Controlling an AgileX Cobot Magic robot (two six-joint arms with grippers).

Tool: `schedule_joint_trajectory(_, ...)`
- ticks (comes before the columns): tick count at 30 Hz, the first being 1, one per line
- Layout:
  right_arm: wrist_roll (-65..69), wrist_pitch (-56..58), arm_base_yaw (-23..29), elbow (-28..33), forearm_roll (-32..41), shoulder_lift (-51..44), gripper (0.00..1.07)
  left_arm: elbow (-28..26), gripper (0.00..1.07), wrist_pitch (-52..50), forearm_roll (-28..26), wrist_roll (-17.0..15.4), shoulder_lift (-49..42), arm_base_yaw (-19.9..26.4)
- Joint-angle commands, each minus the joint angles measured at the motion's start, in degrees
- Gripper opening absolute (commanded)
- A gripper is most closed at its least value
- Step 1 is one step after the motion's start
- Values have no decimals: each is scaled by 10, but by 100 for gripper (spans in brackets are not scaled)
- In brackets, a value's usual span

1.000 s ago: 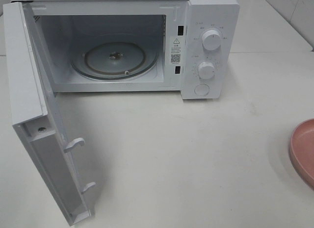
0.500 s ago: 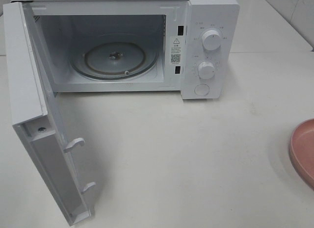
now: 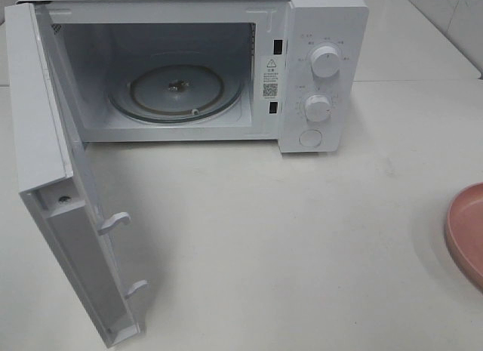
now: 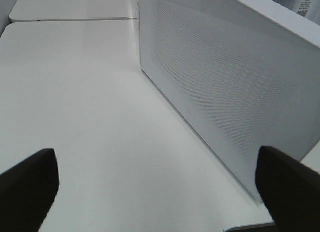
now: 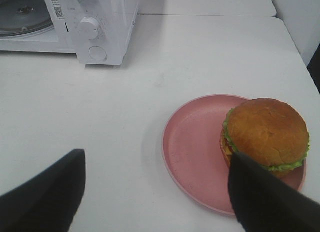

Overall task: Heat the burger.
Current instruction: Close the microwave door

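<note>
1. Far left, ext. view: microwave door point(image 3: 56, 215) swung fully open, so we count that step done.
2. Microwave point(image 3: 317, 34) cavity has only the glass turntable point(image 3: 177, 90) in it, nothing loaded yet.
3. Left gripper point(image 4: 155, 192): jaws spread wide, nothing between them, touching nothing; it hangs over bare table point(image 4: 75, 92) beside the door's outer face. Not seen in ext. view.
4. Right side: the burger point(image 5: 267, 134) sits on the pink plate point(image 5: 192, 152), off-centre twd one edge, well apart from the microwave. Ext. view shows only the plate's rim at the right edge; burger out of frame there.
5. Right gripper point(image 5: 160, 192): jaws apart, empty. One finger overlaps the burger's edge in wrist view; contact – we can't tell, but no grip.
6. Left to do, as we judge: pick up burger (or plate w/ it), set on turntable, shut door, turn dial point(image 3: 318, 108).
</note>
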Motion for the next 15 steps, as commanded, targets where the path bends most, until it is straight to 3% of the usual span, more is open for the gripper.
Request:
schedule_joint_trajectory(1, -7, -10, -2, 1, -1, -16, 76, 1, 100, -4, -6, -1, -9, 1)
schedule_joint_trajectory(15, -7, -10, -2, 1, -1, -16, 76, -21, 98, -68, -6, -2, 49, 1)
